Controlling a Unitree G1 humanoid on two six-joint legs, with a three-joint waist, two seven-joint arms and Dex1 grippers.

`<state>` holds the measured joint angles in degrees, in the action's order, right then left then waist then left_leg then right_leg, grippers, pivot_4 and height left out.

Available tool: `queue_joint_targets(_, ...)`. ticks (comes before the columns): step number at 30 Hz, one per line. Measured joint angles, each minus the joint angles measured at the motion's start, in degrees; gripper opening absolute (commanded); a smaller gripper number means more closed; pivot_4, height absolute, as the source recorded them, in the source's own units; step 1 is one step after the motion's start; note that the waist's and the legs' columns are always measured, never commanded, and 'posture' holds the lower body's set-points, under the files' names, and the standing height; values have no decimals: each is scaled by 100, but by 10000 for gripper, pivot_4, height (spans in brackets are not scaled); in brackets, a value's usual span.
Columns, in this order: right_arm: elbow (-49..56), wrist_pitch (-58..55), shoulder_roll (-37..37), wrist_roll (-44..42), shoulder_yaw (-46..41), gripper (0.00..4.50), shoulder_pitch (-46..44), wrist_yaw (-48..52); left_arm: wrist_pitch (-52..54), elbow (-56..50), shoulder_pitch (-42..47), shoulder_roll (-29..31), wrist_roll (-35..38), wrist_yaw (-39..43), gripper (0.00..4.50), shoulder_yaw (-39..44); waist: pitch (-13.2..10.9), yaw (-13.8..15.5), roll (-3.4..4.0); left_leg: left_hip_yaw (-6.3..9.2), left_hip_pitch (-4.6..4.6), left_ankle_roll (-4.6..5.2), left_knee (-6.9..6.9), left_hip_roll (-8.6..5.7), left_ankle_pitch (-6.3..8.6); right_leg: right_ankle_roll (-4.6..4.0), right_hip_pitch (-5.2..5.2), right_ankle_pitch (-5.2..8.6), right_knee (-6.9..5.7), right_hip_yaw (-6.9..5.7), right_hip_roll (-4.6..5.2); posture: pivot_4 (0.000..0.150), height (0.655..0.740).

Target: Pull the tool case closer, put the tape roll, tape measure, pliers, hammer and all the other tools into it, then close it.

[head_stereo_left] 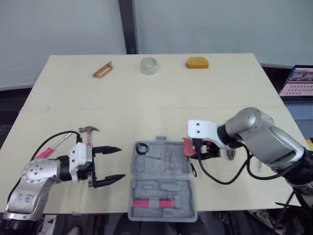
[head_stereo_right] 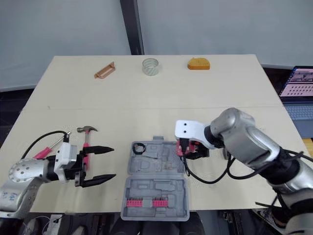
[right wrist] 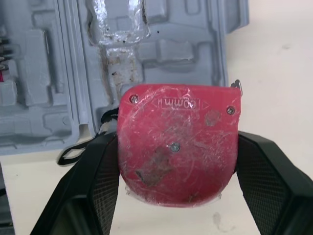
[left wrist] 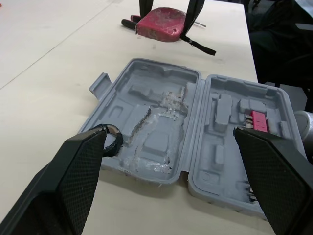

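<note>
Table (head_stereo_left: pixel 146 107), with an open grey tool case (head_stereo_left: pixel 168 166) at the middle of its front edge. Left gripper (head_stereo_left: pixel 121 163) spread wide, empty, just beside the case's left side. Right gripper (head_stereo_left: pixel 199 151) clamped on red tape measure (right wrist: pixel 176 142) at the case's right rim. Hammer (head_stereo_left: pixel 89 132) near front-left corner. Tape roll (head_stereo_left: pixel 149 65) at far edge.

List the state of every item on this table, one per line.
Tool case: open, lying flat.
Tape measure: held beside the case.
Right gripper: shut on the tape measure.
Left gripper: open, empty.
Black tape roll: lying at a corner of the case.
Hammer: on the table, outside the case.
Screwdriver: on the table.
Clear tape roll: at the far edge.
</note>
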<state>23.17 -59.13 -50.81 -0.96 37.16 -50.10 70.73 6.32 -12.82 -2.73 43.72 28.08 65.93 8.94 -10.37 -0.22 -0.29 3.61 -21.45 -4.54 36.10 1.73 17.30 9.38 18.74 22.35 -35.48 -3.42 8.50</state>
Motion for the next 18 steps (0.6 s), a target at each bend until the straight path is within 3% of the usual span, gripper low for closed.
queue_joint_targets(8,-659,-83,562,448,1016,29389,-580,-42,-32,11,6,1,-5,133,45000,-2,0,-46,0,-1,-2,-1,1,0,0,0,11,0,-10,1,0,1500,7400)
queue_joint_targets(18,-1285,195,967,911,1479,29389,-783,-82,-136,13,-99,-2,-10,129,45000,1,0,-140,0,-1,-3,-1,0,0,-1,0,15,0,-13,0,0,1500,7400)
